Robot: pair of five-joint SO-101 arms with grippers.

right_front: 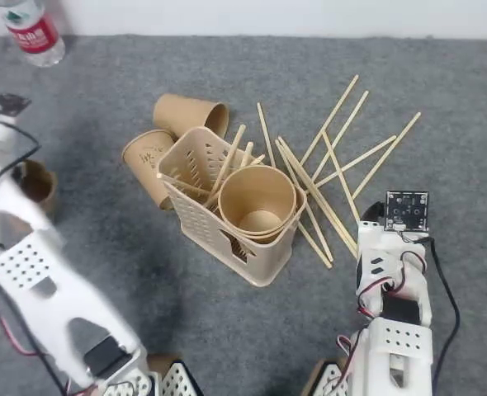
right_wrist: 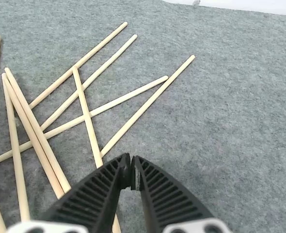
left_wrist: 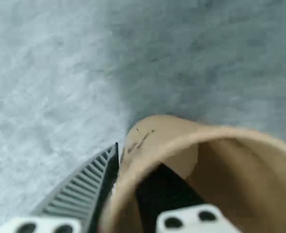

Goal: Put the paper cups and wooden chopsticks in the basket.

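Paper cups (right_front: 257,206) are shown nested upright in the basket (right_front: 192,221), which stands in the middle of the grey carpet (right_front: 442,91). A few wooden chopsticks (right_front: 229,157) are leant inside the basket beside them. Two loose cups (right_front: 190,115) are laid on their sides just beside the basket's far corner and are not yet collected.

The held cup (left_wrist: 230,170) is found at the left of the scene, well apart from the basket. It is pinched by the left gripper (left_wrist: 135,158), with one finger set inside the mouth and the other outside. The thin wall is thus clamped between them, and the cup is carried without being crushed.

The loose chopsticks (right_wrist: 149,104) are scattered in a crossed fan to the right of the basket. The right gripper (right_wrist: 131,167) is poised over the near end of that fan, its jaws pressed together on nothing. It is judged that they must be parted before a stick can be taken.
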